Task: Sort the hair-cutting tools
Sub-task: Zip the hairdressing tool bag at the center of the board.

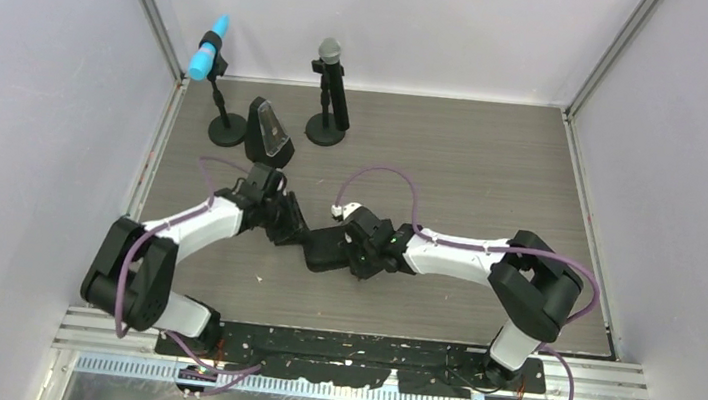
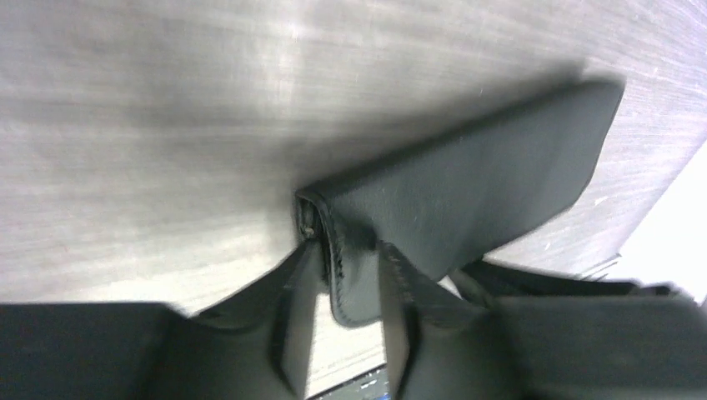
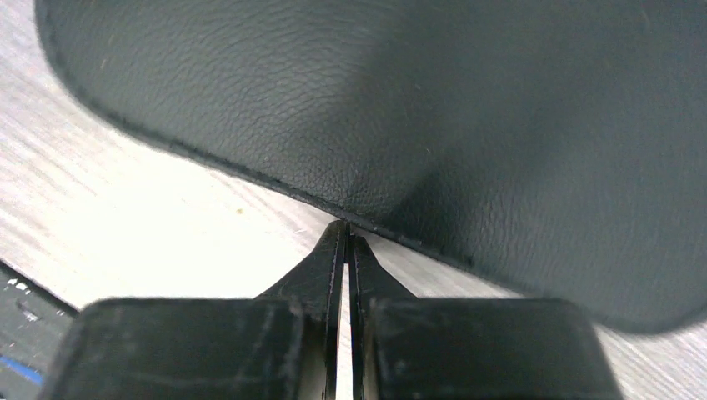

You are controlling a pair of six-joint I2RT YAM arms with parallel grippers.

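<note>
no scissors, comb or clips lay in sight on the table (image 1: 495,166); i guessed they were zipped inside the black pouch (image 1: 324,249) at mid-table. the left gripper (image 2: 348,260) stood narrowly parted astride the pouch's zip (image 2: 308,218) corner, though i couldn't tell if it bit. the right gripper (image 3: 346,232) was pinched closed, tips at the pouch's rim. the pouch looked soft and floppy, the tools probably light, hard, slick; best taken at the zip end.

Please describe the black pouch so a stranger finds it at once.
On the wooden table, look near its middle: the black pouch is held tilted there. Unlike the upright grey-headed microphone behind, it is low, leather-like, with a stitched edge.
</note>
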